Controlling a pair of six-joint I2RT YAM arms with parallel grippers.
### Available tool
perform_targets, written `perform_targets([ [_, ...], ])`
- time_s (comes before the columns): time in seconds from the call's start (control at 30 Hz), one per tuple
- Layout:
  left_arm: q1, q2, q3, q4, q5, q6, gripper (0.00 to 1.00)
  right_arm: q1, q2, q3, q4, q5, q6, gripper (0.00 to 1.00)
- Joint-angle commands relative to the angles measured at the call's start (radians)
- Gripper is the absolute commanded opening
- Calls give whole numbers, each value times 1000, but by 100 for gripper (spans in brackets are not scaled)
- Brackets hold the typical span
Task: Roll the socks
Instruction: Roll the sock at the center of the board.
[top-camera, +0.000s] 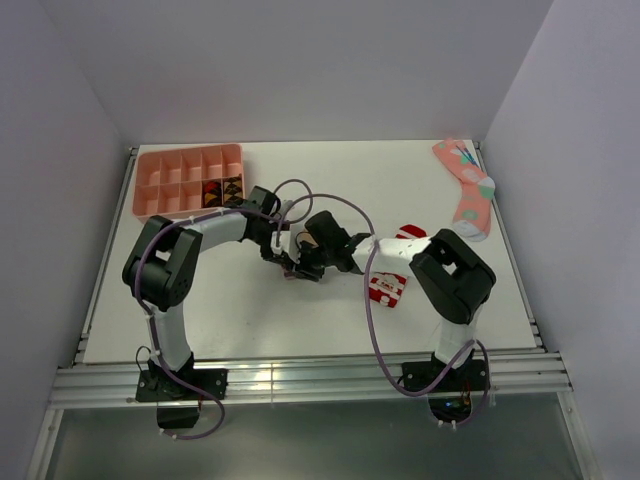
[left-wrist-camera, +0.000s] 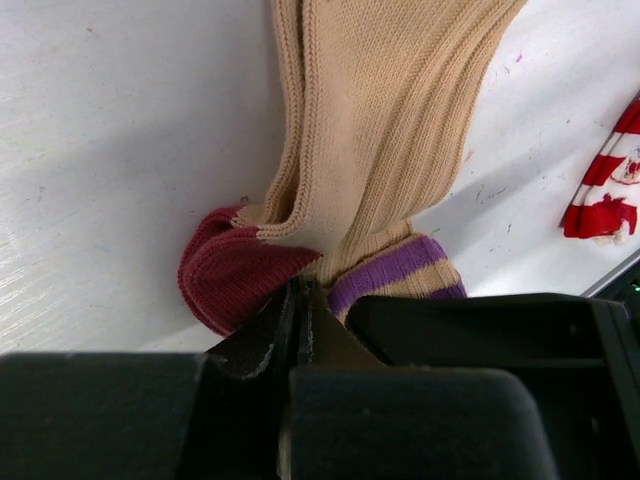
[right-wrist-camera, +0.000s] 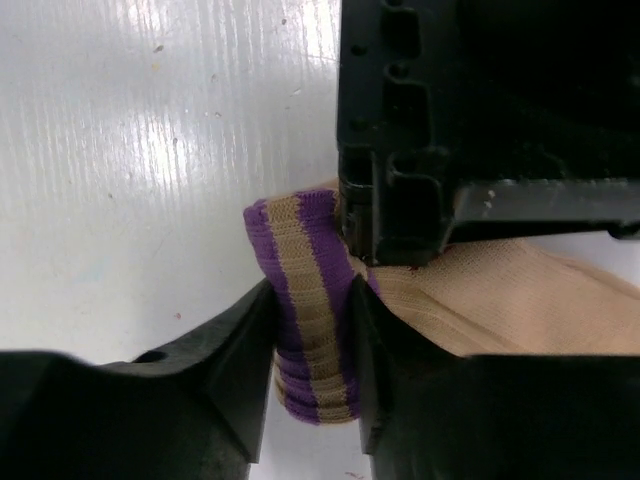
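The tan sock (left-wrist-camera: 380, 120) lies mid-table, its dark red end (left-wrist-camera: 225, 275) and purple-striped cuff (right-wrist-camera: 300, 250) bunched together. My left gripper (left-wrist-camera: 300, 288) is shut, its tips pinching the fabric where the red end and cuff meet. My right gripper (right-wrist-camera: 310, 285) comes in from the other side, both fingers pressed against the rolled cuff. In the top view the two grippers meet, left (top-camera: 285, 255) and right (top-camera: 306, 262), hiding most of the tan sock. The red-and-white striped sock (top-camera: 388, 288) lies flat under the right arm, also visible in the left wrist view (left-wrist-camera: 605, 190).
A pink sock with a teal and grey pattern (top-camera: 466, 186) lies at the back right corner. A pink compartment tray (top-camera: 160, 180) stands at the back left with a few rolled items in it. Walls close in the table on three sides.
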Motion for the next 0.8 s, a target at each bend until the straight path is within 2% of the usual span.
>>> perform_targets([
  [0.0,7,88,-92,-174,-156,49,0,9,22,32,-24,34,18,38],
  [0.17,6,-9,-193,-44,-111,-135,1,-1,32,75,-107,-15,90,23],
  [0.33,0,-138,-365,174,-111,-327,1,-13,7,69,-158,-101,137,22],
  [0.6,-88,-293,-503,338,-237,-456,15,-41,59,158,-371,-285,137,22],
  [0.77,-129,-385,-577,412,-349,-479,19,-68,117,219,-469,-381,123,22],
])
